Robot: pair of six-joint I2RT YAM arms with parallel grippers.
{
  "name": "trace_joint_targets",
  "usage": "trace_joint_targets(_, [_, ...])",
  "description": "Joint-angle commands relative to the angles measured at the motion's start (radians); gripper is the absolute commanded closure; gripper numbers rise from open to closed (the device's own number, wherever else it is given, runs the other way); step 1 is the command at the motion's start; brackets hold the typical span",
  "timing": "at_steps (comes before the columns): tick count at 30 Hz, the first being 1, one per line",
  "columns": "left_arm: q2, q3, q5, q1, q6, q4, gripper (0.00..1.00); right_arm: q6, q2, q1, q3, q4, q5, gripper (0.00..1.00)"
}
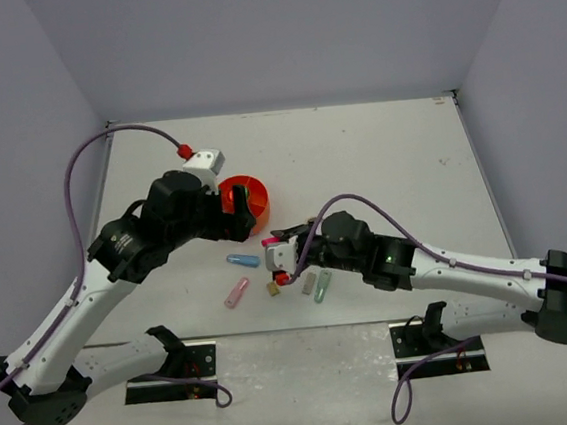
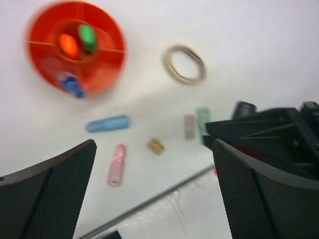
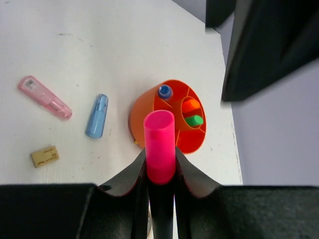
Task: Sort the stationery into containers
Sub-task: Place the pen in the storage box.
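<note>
Jaws: right gripper (image 3: 159, 167) clamps pink highlighter (image 3: 159, 142), long axis pointing at orange organiser (image 3: 141, 110) ahead; left gripper (image 2: 154, 169) agape, empty.

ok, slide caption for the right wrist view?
Right fingers grip a pink highlighter; the orange organiser beyond holds three other highlighters.

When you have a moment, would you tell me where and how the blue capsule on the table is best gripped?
Grip the blue capsule across its narrow middle, coming straight down from above. It lies flat on its side on the table, with bare surface along both long sides to close into. Its rounded ends would probably slip out of a lengthwise grip.
</note>
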Motion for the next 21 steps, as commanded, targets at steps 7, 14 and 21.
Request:
trace_joint_targets(7, [-0.431,-0.276,-0.774,0.005,-0.033,0.246,0.00,0.647,0.281,-0.146,0.075,0.601,-0.052,1.00])
trace_joint_targets(14, [-0.539,-0.416,-0.640,0.004,-0.022,0.214,0.00,0.776,0.513,-0.187,0.129,1.028,-0.048,1.00])
trace_joint_targets(21, [-0.654,-0.482,-0.553,0.004,0.024,0.278,0.00,0.825,0.654,-0.233,0.254,1.110,-0.089,1.00])
